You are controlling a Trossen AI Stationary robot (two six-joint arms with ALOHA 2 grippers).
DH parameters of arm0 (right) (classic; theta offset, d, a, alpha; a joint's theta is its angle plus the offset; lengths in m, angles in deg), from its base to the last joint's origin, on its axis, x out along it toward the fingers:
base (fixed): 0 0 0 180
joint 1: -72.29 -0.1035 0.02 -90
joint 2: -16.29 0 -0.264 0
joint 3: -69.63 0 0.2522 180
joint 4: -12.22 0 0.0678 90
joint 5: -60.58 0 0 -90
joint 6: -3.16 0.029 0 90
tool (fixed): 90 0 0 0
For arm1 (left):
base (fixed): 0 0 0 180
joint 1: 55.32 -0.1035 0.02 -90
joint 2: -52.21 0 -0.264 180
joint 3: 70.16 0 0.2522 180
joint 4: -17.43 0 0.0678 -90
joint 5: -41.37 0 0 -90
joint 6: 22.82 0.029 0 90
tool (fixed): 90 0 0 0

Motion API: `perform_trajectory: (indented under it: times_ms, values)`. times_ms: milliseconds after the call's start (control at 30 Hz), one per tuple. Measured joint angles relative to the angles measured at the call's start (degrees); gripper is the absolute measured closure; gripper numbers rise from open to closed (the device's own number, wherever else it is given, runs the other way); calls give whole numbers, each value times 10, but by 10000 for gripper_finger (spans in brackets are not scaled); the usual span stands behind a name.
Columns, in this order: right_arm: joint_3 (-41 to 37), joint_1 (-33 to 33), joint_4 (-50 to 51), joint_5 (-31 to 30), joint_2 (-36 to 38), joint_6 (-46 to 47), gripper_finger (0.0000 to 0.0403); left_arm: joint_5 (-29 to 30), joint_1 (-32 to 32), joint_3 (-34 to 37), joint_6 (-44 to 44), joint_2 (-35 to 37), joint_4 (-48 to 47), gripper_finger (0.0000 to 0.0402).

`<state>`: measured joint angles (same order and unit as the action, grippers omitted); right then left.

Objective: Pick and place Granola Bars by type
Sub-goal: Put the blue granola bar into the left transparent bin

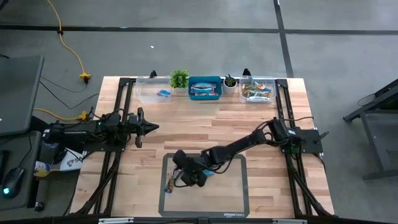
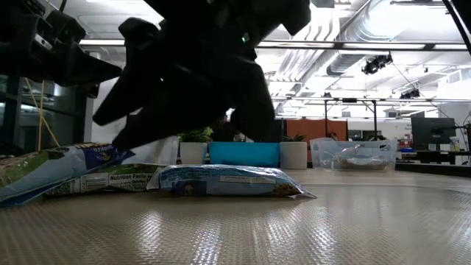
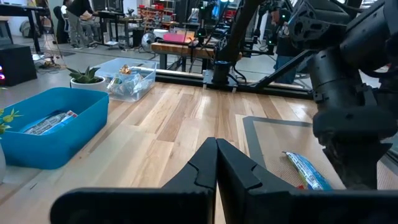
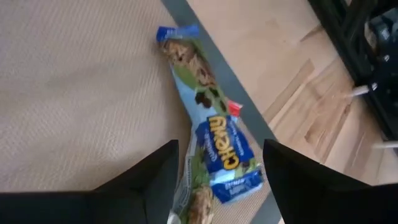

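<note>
The bars (image 1: 170, 183) lie on the grey mat (image 1: 233, 199), some at its left edge and a blue one near its middle, near the front of the worktop (image 1: 205, 118). In the right wrist view the blue-wrapped bar (image 4: 211, 137) has its long axis running along the mat's dark border, partly over it, one end toward the end effector and the other away. A red scrap of another wrapper (image 4: 234, 108) peeks out from under it; what it belongs to is hard to tell. From the low view a blue bar (image 2: 224, 181) lies flat, broadside to the camera, with more wrappers (image 2: 66, 174) to its left, cut off by the frame edge.

The right end effector (image 1: 180, 177) hangs just above the bars at the left edge, fingers (image 4: 146, 180) spread wide apart, one on either side of the blue bar's near end, gripping nothing. Whether the tips touch the mat is unclear.

The left end effector (image 1: 151, 127) waits over the worktop's left side, fingers pressed together, empty.

At the far edge stand a clear bin (image 1: 152, 92), a blue bin (image 1: 205, 88) and a second clear bin (image 1: 258, 90), each with bars inside.
</note>
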<state>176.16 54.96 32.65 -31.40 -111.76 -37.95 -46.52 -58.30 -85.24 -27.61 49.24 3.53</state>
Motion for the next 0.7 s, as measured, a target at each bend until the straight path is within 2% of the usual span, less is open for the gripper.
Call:
perform_trajectory:
  times_ms: [700]
  values:
    - [-37, 1, -67, -26, 0, -85, 187, 0, 0, 0, 0, 0, 0, 400]
